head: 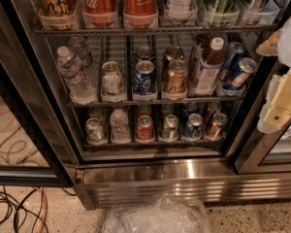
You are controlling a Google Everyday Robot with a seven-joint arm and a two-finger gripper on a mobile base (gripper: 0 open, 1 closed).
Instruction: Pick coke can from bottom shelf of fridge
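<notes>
Need to reach down-left from cream-coloured gripper (280, 103) at right edge (grip state: cannot tell) to small red silver-topped coke can (145, 128), upright, lower centre, front of grey wire bottom shelf (126, 143) in black-framed glass-door fridge (184, 171), well apart.

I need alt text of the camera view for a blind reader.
A red coke can stands at the front middle of the bottom shelf of the fridge, among other cans. The gripper hangs at the right edge, apart from it.
</notes>
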